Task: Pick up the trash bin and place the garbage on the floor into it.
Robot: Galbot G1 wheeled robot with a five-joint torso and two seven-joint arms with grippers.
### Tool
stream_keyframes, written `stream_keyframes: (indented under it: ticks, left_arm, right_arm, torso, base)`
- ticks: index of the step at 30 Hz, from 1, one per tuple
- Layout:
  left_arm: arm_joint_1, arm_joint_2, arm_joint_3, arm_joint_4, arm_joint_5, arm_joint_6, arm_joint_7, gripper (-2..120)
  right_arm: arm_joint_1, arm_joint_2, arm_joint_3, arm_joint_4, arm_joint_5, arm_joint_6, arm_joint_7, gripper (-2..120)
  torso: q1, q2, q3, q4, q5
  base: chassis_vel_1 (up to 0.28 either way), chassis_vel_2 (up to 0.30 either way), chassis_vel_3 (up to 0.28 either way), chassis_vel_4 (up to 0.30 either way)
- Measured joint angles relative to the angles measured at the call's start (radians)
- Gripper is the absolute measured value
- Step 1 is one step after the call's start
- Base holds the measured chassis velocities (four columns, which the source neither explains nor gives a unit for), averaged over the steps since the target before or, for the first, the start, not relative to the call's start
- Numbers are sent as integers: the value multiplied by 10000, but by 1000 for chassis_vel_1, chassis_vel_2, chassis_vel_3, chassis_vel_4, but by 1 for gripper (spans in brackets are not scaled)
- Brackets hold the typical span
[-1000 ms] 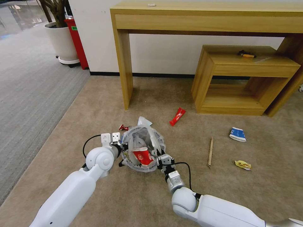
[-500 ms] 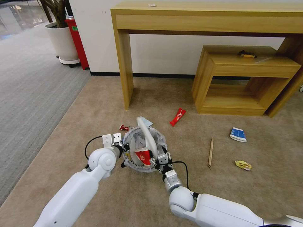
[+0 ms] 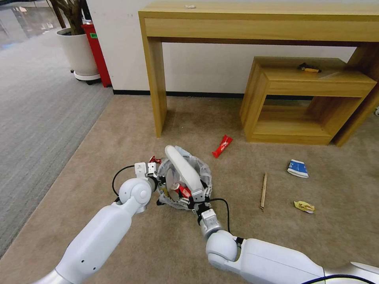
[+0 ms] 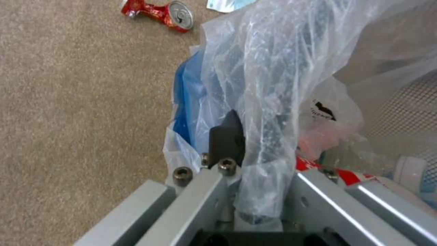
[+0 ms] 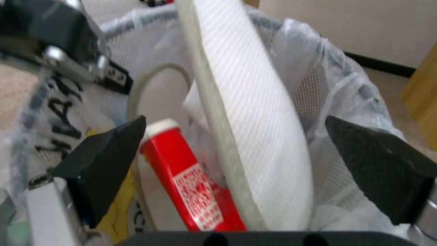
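Precariously, the trash bin [image 3: 185, 185] sits tilted on the floor [image 3: 118, 130], left gripper [image 3: 158, 185] jaws pinching its rim at nine o'clock; right gripper [image 3: 196, 202] jaws gape around a protruding slipper [image 3: 183, 171], which may topple out.

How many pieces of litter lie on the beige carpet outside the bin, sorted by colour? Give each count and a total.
Red: 2 (red wrapper, crushed can)
Blue-white: 1 (carton)
Yellow: 1 (yellow wrapper)
Wood-brown: 1 (stick)
Pale: 1 (scrap behind the trash bin)
Total: 6
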State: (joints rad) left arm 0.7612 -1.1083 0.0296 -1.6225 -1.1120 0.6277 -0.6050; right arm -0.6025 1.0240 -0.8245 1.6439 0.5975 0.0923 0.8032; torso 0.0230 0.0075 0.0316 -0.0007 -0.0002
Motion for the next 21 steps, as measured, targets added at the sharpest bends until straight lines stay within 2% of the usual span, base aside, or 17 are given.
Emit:
stream_keyframes:
  ticks: [16, 21]
  left_arm:
    - [-228, -24, 157, 362, 14, 23, -44, 0]
    - [-190, 25, 114, 380, 12, 23, -42, 0]
  right_arm:
    - [425, 500, 62, 267, 402, -83, 129, 100]
    - [570, 407, 391, 419, 526, -106, 150, 100]
  torso:
    - [2, -2, 1, -2, 0]
    - [2, -3, 1, -3, -1]
  base:
    - [0, 0, 0, 0]
    - [0, 0, 0, 0]
